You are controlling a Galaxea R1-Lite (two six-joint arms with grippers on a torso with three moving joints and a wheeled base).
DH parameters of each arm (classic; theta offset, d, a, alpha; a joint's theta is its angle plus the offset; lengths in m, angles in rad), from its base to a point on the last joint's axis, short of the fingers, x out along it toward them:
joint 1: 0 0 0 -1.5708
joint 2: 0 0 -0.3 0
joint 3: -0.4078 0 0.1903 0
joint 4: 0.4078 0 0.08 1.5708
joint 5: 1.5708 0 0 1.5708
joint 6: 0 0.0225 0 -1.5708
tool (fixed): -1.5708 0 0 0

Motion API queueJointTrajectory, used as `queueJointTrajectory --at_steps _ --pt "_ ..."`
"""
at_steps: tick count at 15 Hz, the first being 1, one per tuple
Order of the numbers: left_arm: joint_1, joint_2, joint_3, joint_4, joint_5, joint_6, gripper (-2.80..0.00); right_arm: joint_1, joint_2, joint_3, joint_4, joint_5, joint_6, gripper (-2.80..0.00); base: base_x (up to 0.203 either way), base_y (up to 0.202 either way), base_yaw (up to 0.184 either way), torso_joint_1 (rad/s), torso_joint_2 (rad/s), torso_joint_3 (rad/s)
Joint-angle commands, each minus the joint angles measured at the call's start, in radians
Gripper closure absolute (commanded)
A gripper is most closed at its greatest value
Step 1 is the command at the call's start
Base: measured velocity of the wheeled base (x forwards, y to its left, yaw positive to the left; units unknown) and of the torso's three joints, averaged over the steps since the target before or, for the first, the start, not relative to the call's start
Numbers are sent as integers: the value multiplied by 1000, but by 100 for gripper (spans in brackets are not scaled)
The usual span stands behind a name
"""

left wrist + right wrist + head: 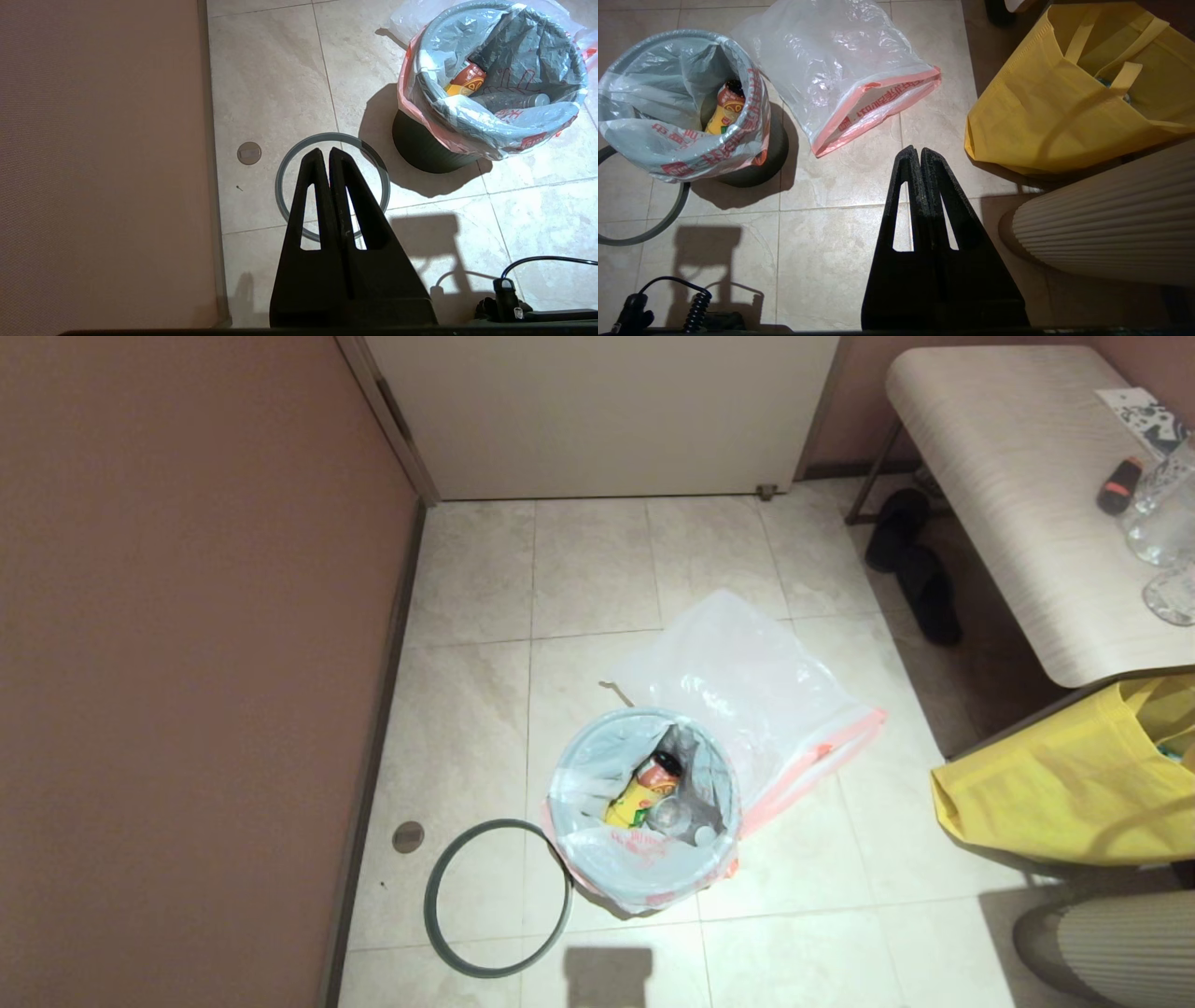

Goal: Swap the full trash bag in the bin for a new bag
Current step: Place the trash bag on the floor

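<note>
The bin (644,812) stands on the tiled floor (485,709), lined with the full trash bag (616,859), whose pink hem is folded over the rim. A yellow-labelled bottle (642,793) is seen inside. The grey hoop rim (495,896) lies flat on the floor just beside the bin on its left. The new bag (747,681) lies spread behind and to the right of the bin, touching it. To the right a yellow cloth tote (1055,784) is set under a pale wooden surface (1008,495), on which clear glasses (1158,523) and a small dark object stand; dark slippers (920,569) lie beneath it. A ribbed pale column (1111,943) is seen at the lower right.

Neither arm is seen from the head. From the left wrist, the left gripper (324,151) is shown above the hoop, fingers pressed together, empty; the bin's black wall is visible there. From the right wrist, the right gripper (915,149) is shown with fingers together, empty, above bare tile between the new bag and the tote.

A pinkish wall (187,663) bounds the left; a white door (597,411) stands behind.
</note>
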Motion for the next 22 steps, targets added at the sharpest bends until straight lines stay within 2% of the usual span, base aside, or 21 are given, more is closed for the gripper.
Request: queueJointTrajectory --at_steps 1,5,8,12,15,18,22 --pt "0 1 0 0 1 1 0 -1 172 -104 6 -1 -1 0 0 0 0 0 0 0" --pt "0 1 0 0 0 1 0 -11 412 -225 14 -13 3 0 0 0 0 0 0 0" --pt "0 1 0 0 1 1 0 -12 485 -307 17 -19 39 0 0 0 0 0 0 0" --pt "0 1 0 0 1 1 0 -12 573 -430 143 -17 88 0 0 0 0 0 0 0" --pt "0 1 0 0 1 0 0 -10 642 -524 230 -12 156 0 0 0 0 0 0 0" --pt "0 1 0 0 1 1 0 -6 692 -520 261 16 178 0 0 0 0 0 0 0" --pt "0 1 0 0 1 1 0 18 835 -514 261 105 326 0 0 0 0 0 0 0"
